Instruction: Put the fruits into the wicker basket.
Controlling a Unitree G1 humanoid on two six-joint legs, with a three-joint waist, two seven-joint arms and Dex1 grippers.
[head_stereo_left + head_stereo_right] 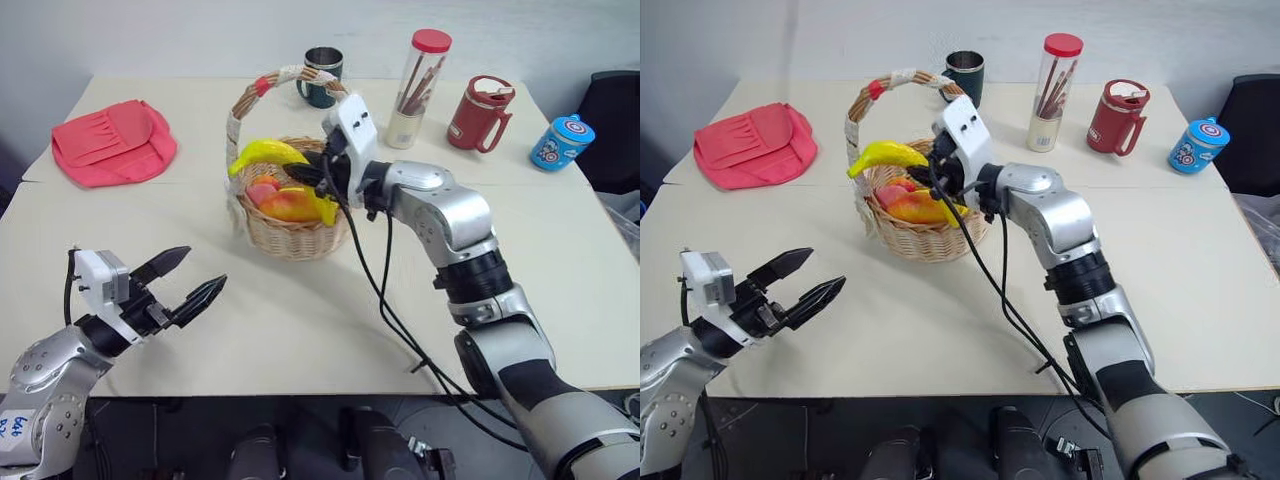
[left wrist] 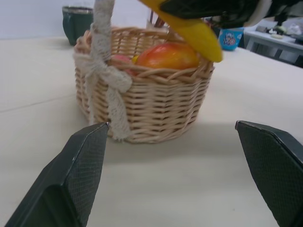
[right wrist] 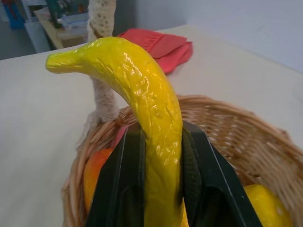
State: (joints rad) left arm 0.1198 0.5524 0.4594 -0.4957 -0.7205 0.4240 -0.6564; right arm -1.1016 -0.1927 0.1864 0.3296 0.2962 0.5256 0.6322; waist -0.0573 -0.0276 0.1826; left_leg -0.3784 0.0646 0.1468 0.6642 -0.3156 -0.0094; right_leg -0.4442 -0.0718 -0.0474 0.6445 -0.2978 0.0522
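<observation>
While the right gripper (image 1: pixel 305 172) clamps its two black fingers on the yellow banana (image 1: pixel 268 153), it holds that fruit above the wicker basket (image 1: pixel 295 235), with the curved end of the banana sticking out past the near side of the arched handle (image 1: pixel 240 110) towards the robot's left. In the right wrist view the banana (image 3: pixel 150 118) rises squarely between the two pads, pinched on both sides, with the woven rim of the basket just beneath it. Inside the basket lie the orange-yellow mango (image 1: pixel 288 205) and, tucked against it on the robot's left, the pink-red peach (image 1: pixel 262 192) (much of its upper side can be seen over the rim). The left gripper (image 1: pixel 190 278) hangs low over the near part of the table (image 1: pixel 300 320), well apart from the basket, its fingers spread wide with nothing between them; the left wrist view looks between those fingers straight at the basket's side and the pale cloth tie of the handle. Farther back on the table stand a dark green mug (image 1: pixel 322 77), a clear jar with a red lid (image 1: pixel 418 88), a red mug (image 1: pixel 481 114) and a small blue can (image 1: pixel 561 142), and a red fabric pouch (image 1: pixel 112 142) lies off to the robot's left.
</observation>
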